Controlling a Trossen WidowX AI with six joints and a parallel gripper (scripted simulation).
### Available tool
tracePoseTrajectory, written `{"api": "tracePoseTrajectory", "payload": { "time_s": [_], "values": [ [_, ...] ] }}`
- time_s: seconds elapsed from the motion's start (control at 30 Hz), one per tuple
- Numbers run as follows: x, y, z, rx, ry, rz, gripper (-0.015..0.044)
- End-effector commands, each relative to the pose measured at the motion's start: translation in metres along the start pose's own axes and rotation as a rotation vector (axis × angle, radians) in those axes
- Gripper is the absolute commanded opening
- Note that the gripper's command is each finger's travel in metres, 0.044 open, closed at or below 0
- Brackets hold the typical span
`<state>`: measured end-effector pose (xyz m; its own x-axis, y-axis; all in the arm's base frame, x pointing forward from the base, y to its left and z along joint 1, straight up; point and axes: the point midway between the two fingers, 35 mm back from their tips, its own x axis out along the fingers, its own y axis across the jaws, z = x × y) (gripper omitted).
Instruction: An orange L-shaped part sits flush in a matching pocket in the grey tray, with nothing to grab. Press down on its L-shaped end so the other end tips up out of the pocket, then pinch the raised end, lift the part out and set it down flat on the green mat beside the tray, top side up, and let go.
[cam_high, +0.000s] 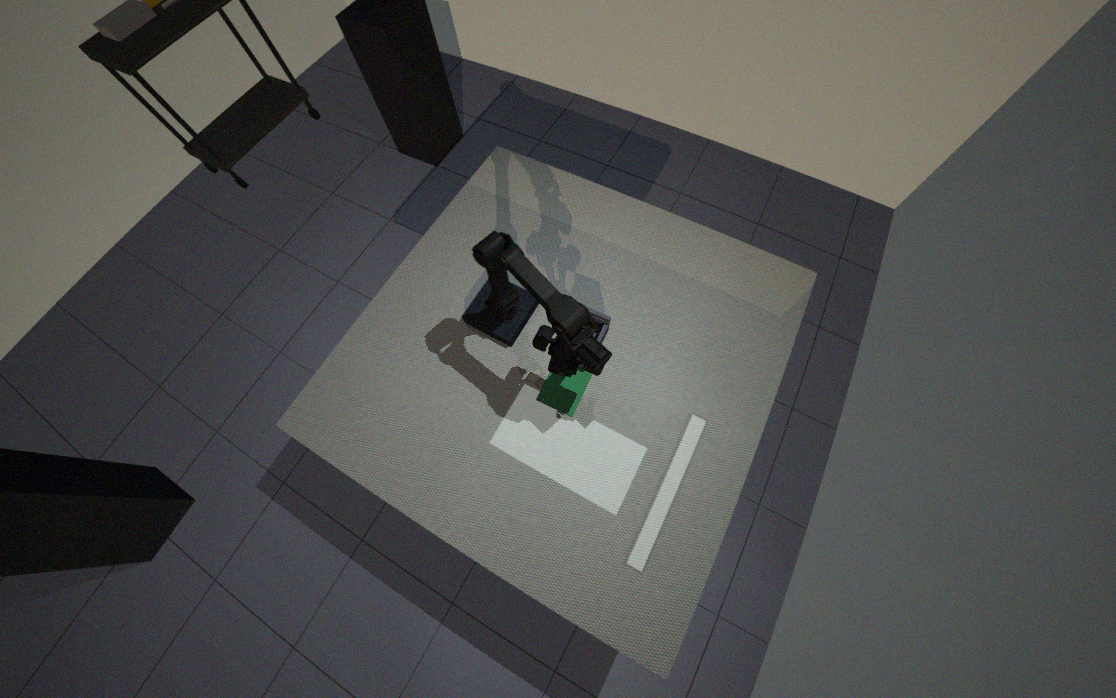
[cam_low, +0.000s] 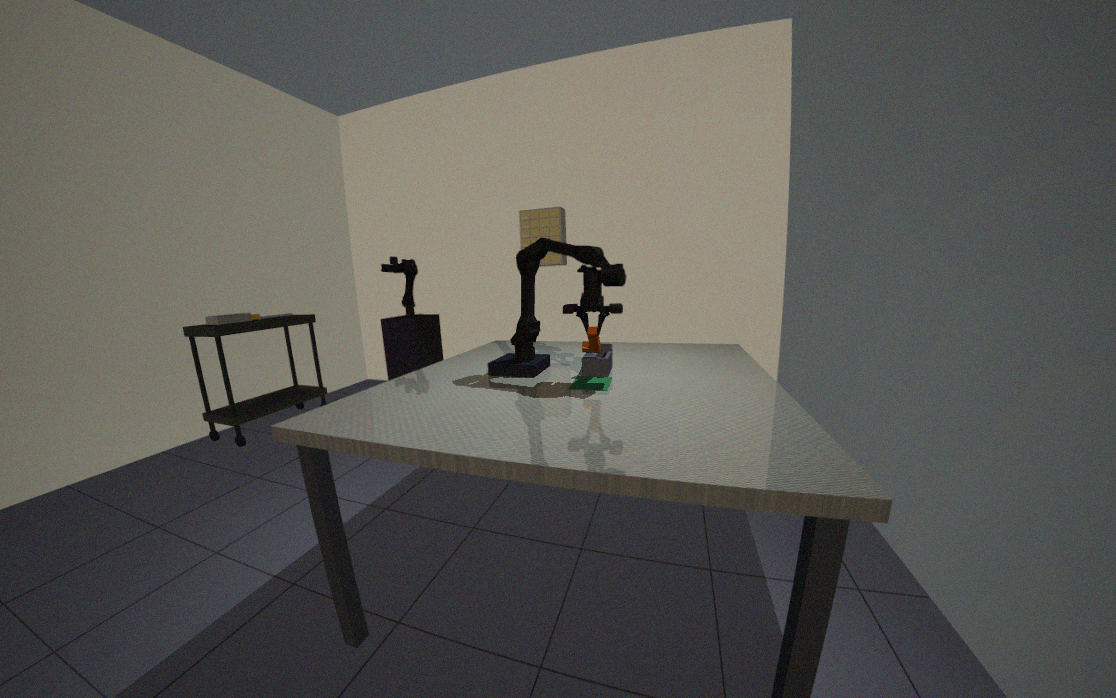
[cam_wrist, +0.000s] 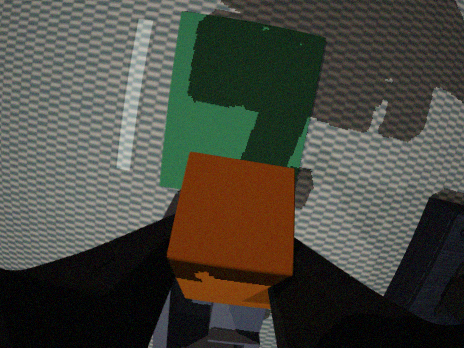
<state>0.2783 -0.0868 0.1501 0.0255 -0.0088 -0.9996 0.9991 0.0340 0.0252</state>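
Observation:
The orange part (cam_low: 591, 340) (cam_wrist: 232, 212) is between my fingers, clear of the tray, its pinched end up and its wider end low. My gripper (cam_low: 593, 330) (cam_wrist: 227, 236) is shut on it. In the top view the gripper and part are hard to make out under the arm. The grey tray (cam_low: 596, 364) (cam_high: 605, 321) stands on the table, partly hidden by the arm and, in the wrist view, by the part. The green mat (cam_high: 583, 383) (cam_low: 604, 383) (cam_wrist: 215, 132) lies beside the tray, partly in the arm's shadow. The part hangs above the level of the mat.
The arm's base (cam_high: 498, 317) (cam_low: 518, 364) (cam_wrist: 425, 250) stands on the table (cam_high: 370, 395) (cam_low: 493, 419) to the left of the tray in the top and exterior views. Bright light patches (cam_high: 576, 460) lie on the table beyond the mat. A cart (cam_high: 246, 123) (cam_low: 261, 329) stands on the floor away from the table.

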Motion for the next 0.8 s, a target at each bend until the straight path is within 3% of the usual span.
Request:
{"api": "tracePoseTrajectory", "payload": {
  "time_s": [0.0,0.3,0.77],
  "values": [
    [-0.002,0.000,0.015,-0.001,-0.002,0.008,0.0000],
    [-0.002,-0.004,0.052,-0.001,-0.006,0.008,0.0000],
    [0.013,-0.003,0.053,-0.001,-0.006,0.008,0.0000]
  ]
}}
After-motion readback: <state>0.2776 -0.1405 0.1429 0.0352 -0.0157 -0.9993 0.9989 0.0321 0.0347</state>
